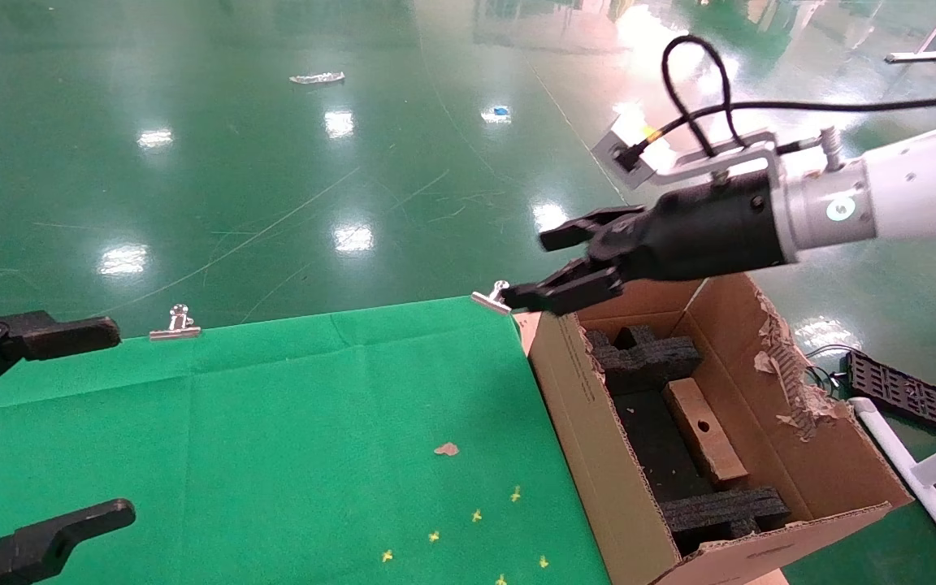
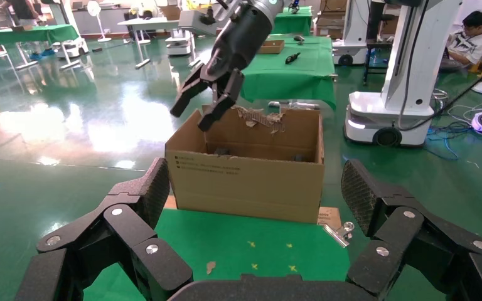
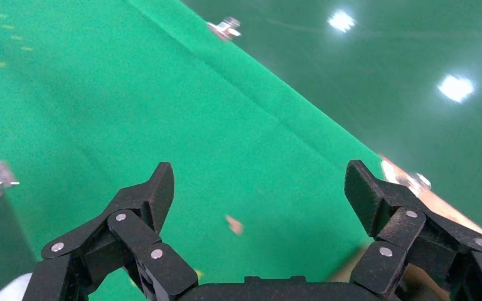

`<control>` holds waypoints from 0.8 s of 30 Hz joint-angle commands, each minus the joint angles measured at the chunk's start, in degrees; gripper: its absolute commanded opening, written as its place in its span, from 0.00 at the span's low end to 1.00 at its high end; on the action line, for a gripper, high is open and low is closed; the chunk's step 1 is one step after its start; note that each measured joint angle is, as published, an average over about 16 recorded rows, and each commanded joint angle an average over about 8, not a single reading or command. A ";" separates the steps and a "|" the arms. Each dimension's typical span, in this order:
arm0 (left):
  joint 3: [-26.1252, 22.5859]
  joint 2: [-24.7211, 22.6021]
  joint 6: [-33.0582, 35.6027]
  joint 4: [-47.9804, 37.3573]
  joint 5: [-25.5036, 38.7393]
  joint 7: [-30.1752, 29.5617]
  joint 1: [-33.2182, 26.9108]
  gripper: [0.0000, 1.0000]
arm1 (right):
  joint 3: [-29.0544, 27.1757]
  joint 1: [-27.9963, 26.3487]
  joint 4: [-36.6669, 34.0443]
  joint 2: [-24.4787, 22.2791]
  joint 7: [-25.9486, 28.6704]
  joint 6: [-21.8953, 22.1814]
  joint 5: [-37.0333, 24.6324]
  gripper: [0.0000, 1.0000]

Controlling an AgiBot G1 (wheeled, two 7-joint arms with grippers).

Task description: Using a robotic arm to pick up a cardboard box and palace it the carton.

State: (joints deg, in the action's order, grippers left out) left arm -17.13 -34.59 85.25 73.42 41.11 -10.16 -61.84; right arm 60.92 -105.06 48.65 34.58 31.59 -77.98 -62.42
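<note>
Your right pincer (image 1: 549,272) hangs wide and empty over the carton (image 1: 598,455) corner by the bench (image 1: 273,422), while the cardboard box (image 1: 704,431) lies below and behind it between foam inserts (image 1: 647,357), apparently already placed, far from the wide-open left pincer (image 1: 70,422).

1 carton (image 1: 590,439), holding 1 cardboard box (image 1: 704,429) and 2 black foam inserts (image 1: 647,354). Left of the carton: 2 binder clips (image 1: 178,322), 6 yellow marks (image 1: 476,515), 1 cardboard scrap (image 1: 446,448).
</note>
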 commanded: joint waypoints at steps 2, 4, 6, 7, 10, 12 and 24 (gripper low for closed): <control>-0.01 0.00 0.00 0.00 -0.01 0.00 0.00 1.00 | -3.76 3.65 2.09 0.04 -1.75 -0.65 1.72 1.00; -0.02 0.01 -0.01 0.00 -0.01 0.01 0.00 1.00 | -6.29 6.09 3.49 0.06 -2.92 -1.08 2.88 1.00; -0.02 0.01 -0.01 0.00 -0.01 0.01 -0.01 1.00 | -8.81 8.53 4.89 0.09 -4.09 -1.51 4.03 1.00; -0.02 0.01 -0.01 0.00 -0.02 0.01 -0.01 1.00 | -10.11 9.80 5.61 0.10 -4.69 -1.74 4.63 1.00; -0.03 0.01 -0.01 0.00 -0.02 0.02 -0.01 1.00 | -13.89 13.46 7.71 0.14 -6.45 -2.39 6.36 1.00; -0.04 0.02 -0.02 0.00 -0.03 0.02 -0.01 1.00 | -16.48 15.97 9.15 0.16 -7.65 -2.83 7.55 1.00; -0.07 0.03 -0.03 0.00 -0.05 0.04 -0.02 1.00 | -31.68 30.69 17.59 0.31 -14.70 -5.45 14.51 1.00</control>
State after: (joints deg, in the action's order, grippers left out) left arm -17.21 -34.56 85.22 73.42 41.06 -10.12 -61.85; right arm 29.26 -74.39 66.23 34.89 16.90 -83.42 -47.93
